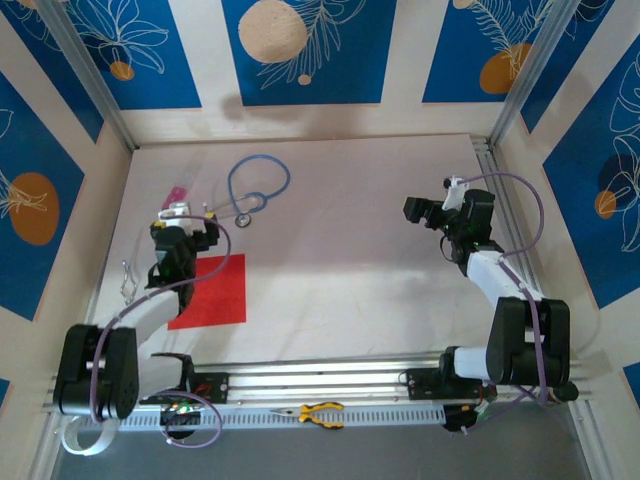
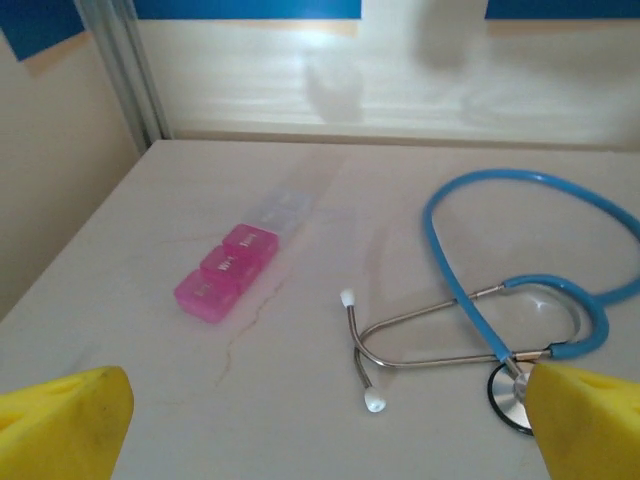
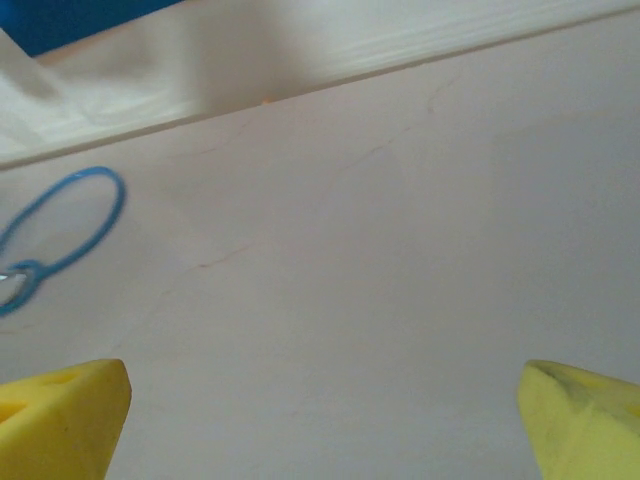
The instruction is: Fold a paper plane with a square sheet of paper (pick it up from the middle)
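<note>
The square sheet of paper [image 1: 213, 291] lies flat, edges nearly table-aligned.

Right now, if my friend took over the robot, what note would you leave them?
Left gripper: open, holding nothing, above the far edge of the red paper.
Right gripper: open, holding nothing, over bare table on the right.
Paper: flat and unfolded on the table, partly under the left arm.
Nearby: blue stethoscope and pink pill box, beyond the paper.
Done: nothing yet.
Left: pick the paper up from the middle, then fold the plane.
</note>
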Available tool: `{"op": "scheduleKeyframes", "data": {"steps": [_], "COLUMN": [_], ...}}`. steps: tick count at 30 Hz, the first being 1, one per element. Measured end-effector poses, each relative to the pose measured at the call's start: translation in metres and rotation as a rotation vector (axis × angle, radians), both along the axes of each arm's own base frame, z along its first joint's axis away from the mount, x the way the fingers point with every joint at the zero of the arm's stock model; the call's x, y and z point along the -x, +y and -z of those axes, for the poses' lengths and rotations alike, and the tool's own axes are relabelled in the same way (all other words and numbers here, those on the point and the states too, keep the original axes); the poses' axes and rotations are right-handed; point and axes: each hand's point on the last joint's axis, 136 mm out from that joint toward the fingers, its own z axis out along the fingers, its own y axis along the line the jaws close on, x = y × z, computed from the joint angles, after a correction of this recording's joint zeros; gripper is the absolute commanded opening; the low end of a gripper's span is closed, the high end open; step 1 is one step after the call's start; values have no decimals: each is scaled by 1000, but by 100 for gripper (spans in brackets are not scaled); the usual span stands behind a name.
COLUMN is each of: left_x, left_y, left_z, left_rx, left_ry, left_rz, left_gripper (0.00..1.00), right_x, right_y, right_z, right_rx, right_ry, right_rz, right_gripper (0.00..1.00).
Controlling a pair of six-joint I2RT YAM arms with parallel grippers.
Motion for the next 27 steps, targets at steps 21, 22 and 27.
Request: {"op": "scheduleKeyframes", "data": {"steps": [21,22,27], "left_x": [76,78,87], "left_y": [-61,-61,-65], "left_z": [90,93,106], "left_rx": [575,581,606], "left_ry": [627,644,715], "left_rz": [88,86,79], "left_gripper": [100,100,100], "right_x": [78,81,88], "right_y": [95,97,90], "right_z": [-20,-18,-5], "right_rx": [-439,-433,-414], "right_ry": [296,308,366], "right_rz": [-112,-105,-39], "right_gripper": [99,99,99]}}
